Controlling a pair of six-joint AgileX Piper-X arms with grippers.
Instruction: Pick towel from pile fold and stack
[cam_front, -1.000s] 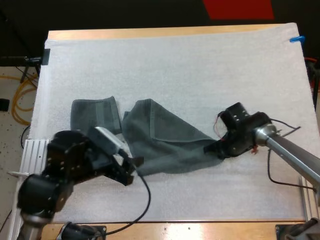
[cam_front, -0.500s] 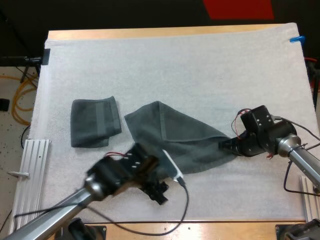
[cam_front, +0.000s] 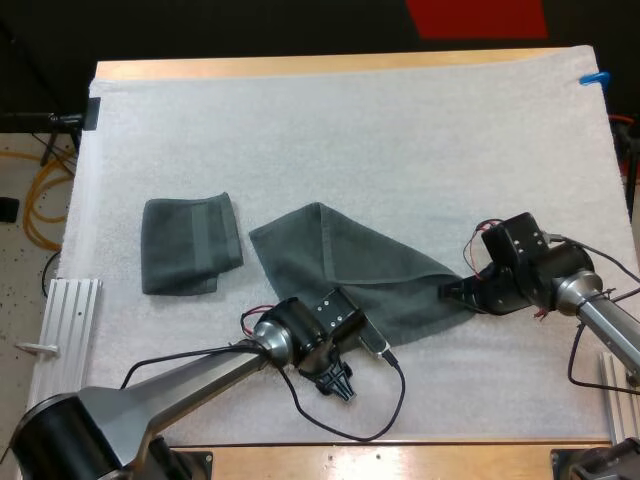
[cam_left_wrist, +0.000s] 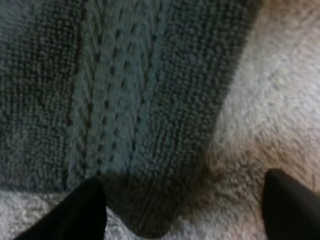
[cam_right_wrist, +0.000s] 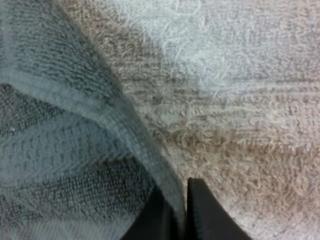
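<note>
While right gripper (cam_front: 448, 292) pinches towel (cam_front: 340, 265) on white mat (cam_front: 350, 130), left gripper (cam_front: 340, 385) gapes (empty); wooden table (cam_front: 300, 66) beneath.

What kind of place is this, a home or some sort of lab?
Likely a robotics lab bench: the left gripper and right gripper work over a white mat on a wooden table, with a folded towel and a spread towel.

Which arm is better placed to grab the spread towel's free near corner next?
Left. The left claw hangs open, one finger either side of the spread towel's near corner. The right claw is shut on that towel's right corner, so it looks occupied.
</note>
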